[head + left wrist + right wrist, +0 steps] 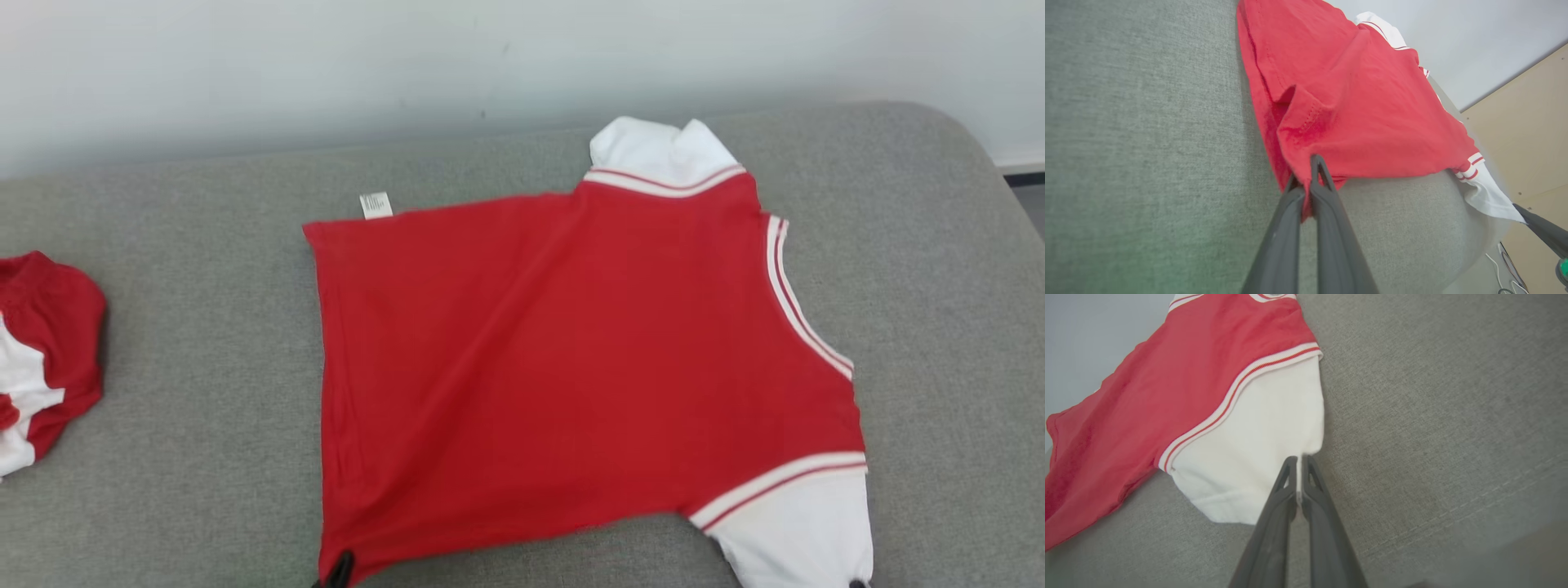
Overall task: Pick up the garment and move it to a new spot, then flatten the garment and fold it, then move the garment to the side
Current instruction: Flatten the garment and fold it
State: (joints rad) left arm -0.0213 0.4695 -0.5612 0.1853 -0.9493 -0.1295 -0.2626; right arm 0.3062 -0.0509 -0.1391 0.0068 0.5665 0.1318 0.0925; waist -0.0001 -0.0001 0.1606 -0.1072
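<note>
Head view, left to right: we count two garments on one grey cushion [188, 408]. One bunched red-and-white piece [41, 351] sits at the far left edge, well apart. One red shirt [563, 359] lies spread mid-cushion, with one white tag [375, 204] at its far hem and two white sleeves. Left gripper [1304, 171] is clenched on the near red hem corner. Right gripper [1300, 459] is clenched on the near white sleeve [1249, 457].
</note>
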